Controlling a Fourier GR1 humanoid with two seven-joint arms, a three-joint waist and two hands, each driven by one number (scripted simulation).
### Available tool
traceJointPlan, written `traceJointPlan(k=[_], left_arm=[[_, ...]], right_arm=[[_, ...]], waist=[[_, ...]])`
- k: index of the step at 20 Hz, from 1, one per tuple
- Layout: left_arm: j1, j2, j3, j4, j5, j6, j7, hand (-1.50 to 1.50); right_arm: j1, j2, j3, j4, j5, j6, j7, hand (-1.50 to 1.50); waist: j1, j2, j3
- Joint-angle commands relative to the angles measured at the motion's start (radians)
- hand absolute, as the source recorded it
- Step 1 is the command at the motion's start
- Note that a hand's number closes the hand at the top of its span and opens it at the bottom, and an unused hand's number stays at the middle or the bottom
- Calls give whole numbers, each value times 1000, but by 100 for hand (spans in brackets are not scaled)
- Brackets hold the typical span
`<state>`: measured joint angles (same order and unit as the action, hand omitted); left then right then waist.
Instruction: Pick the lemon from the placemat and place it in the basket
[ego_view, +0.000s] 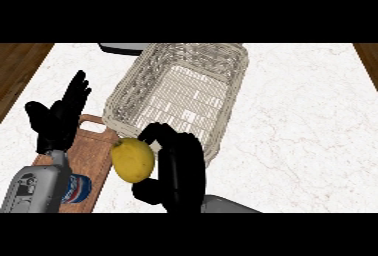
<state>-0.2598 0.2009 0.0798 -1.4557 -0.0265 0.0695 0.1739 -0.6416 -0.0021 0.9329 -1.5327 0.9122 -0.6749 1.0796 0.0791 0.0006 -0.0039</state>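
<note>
A yellow lemon (133, 160) is held up in my right hand (179, 170), whose fingers and thumb curl round its right side. It hangs just in front of the near corner of the pale wicker basket (221, 95), over the edge of a brown wooden board (92, 150). My left hand (59, 117) rests open at the left, fingers up, over that board. No placemat other than the board shows.
A blue and white can (76, 189) lies on the wooden board beside my left forearm. A dark object (122, 48) peeks in at the counter's far edge behind the basket. White marble counter (303, 125) spreads to the right; wooden floor shows at both top corners.
</note>
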Motion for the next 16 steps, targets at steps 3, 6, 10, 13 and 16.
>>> traceJointPlan(k=[3, 6, 10, 13, 16], left_arm=[[-17, -12, 5, 31, -3, 10, -26, 0], [1, 2, 10, 36, 3, -10, -35, 0], [2, 9, 16, 15, 9, -15, -17, 0], [-3, -12, 6, 31, -13, 11, -34, 0], [0, -16, 5, 17, -13, 21, 0, 0]], right_arm=[[-303, 2, -178, 226, -168, 19, 116, 150], [-378, 2, -136, 334, -262, -47, 115, 150], [-429, 2, -174, 403, -434, -96, -7, 150], [-444, 2, -109, 517, -498, -211, -69, 150], [-523, -69, 65, 610, -271, 126, -123, 150]], waist=[[7, 16, 1], [1, 12, 2], [-14, 11, 3], [-5, 15, 2], [-29, -1, -3]])
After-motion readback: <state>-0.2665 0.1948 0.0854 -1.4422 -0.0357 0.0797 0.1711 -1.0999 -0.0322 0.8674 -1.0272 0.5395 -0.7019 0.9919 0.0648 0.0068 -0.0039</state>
